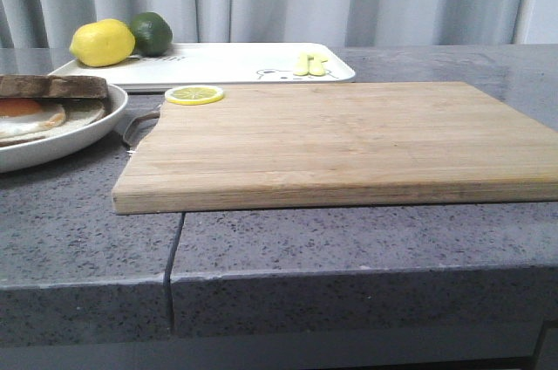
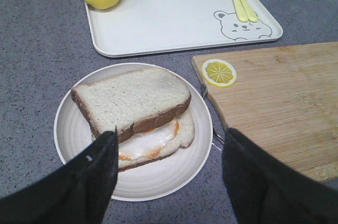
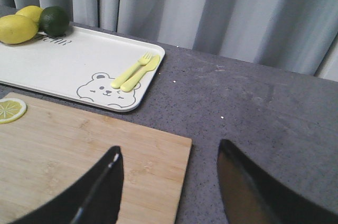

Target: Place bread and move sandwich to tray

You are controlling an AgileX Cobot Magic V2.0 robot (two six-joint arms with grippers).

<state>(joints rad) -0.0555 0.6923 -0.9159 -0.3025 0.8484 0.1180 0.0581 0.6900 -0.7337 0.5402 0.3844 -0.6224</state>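
The sandwich [image 2: 137,113] lies on a round white plate [image 2: 163,176]: a top slice of bread [image 2: 129,97] rests over a fried egg [image 2: 153,142] and a lower slice. In the front view the sandwich [image 1: 39,101] shows at the far left. My left gripper [image 2: 170,137] hovers open above the plate's near side, nothing between its fingers. The white tray [image 2: 174,23] with a bear drawing lies beyond the plate, also seen as the tray [image 1: 235,63] and the tray [image 3: 68,65]. My right gripper [image 3: 170,152] is open over the cutting board's far corner, holding nothing.
A wooden cutting board [image 1: 340,139] fills the middle, with a lemon slice [image 1: 194,94] on its corner. On the tray sit a lemon [image 1: 102,43], a lime [image 1: 152,32] and a yellow fork and knife [image 1: 311,64]. A grey curtain hangs behind.
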